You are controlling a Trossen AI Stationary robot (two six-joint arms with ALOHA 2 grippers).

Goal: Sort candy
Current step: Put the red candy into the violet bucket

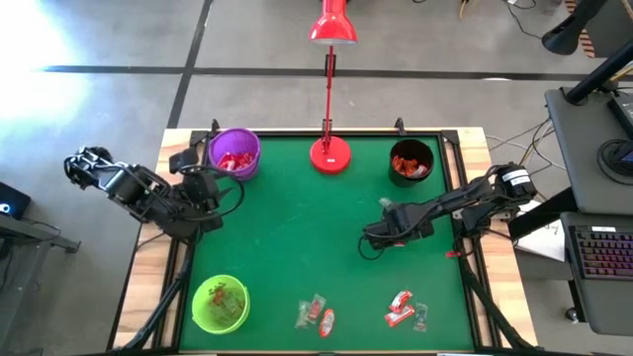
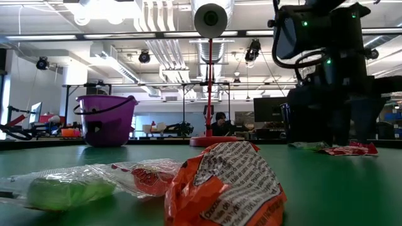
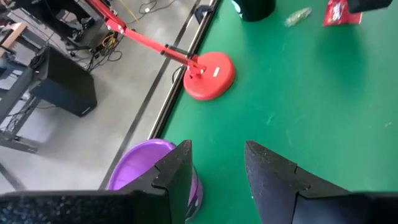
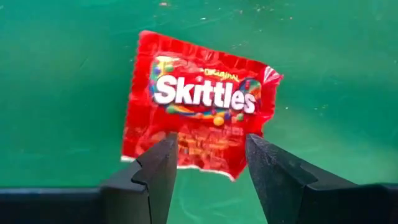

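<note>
My right gripper is open, low over the middle-right of the green mat. Its fingers straddle the edge of a red Skittles packet lying flat; in the high view the gripper hides it. The low view shows this packet under the dark arm, with a clear wrapper beside it. Other candy lies by the near edge: two clear wrappers and an orange one, and a red-white pair. My left gripper is open, beside the purple cup. My right gripper comes at the Skittles packet from above, one finger on either side of the packet's edge nearest the wrist camera. The packet lies flat on the mat. I cannot tell whether the fingertips touch it.
Purple cup with red candy at the far left, black cup with orange-red candy at the far right, green cup at the near left. The red lamp base stands mid far edge. The mat's middle is bare.
</note>
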